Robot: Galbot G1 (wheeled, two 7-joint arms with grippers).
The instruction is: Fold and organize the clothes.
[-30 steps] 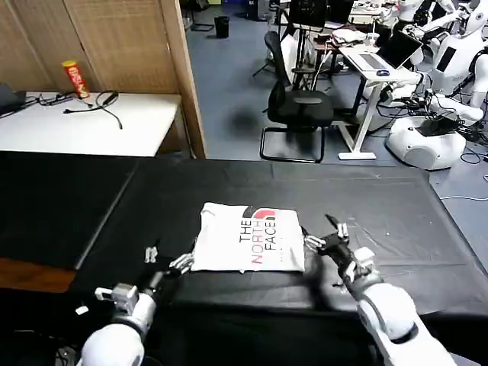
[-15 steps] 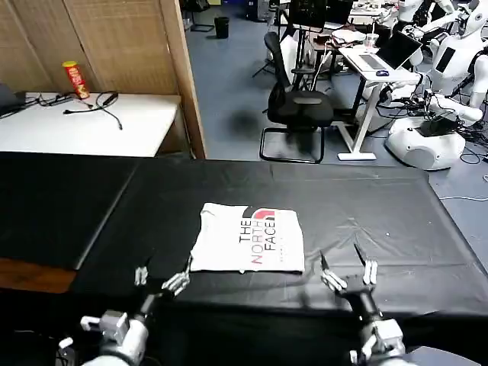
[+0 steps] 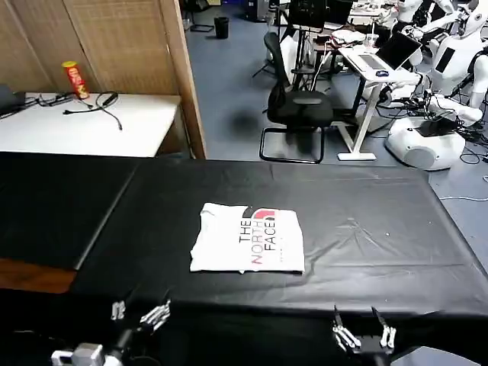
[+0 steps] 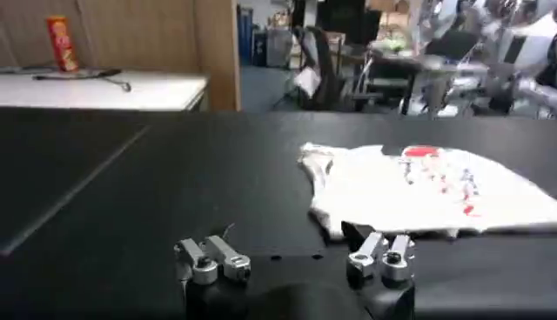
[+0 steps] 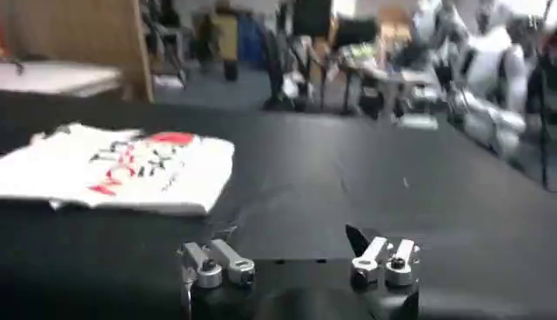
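Note:
The clothes, a white T-shirt [image 3: 248, 238] with black and red print, lie folded into a neat rectangle in the middle of the black-covered table [image 3: 366, 229]. They also show in the left wrist view [image 4: 426, 187] and in the right wrist view [image 5: 122, 167]. My left gripper [image 3: 139, 313] hangs open at the table's near edge, left of the shirt, with nothing in it [image 4: 296, 258]. My right gripper [image 3: 363, 331] is open and empty too, low at the near edge to the shirt's right [image 5: 298, 257].
A white side table [image 3: 84, 122] with a red can [image 3: 75, 79] and cables stands at the back left, beside a wooden screen [image 3: 114, 38]. Behind the table are an office chair [image 3: 299, 107], desks and other robots [image 3: 431, 137].
Both grippers have drawn back from the shirt's sides toward me, to the table's near edge. The folded shirt has stayed in place.

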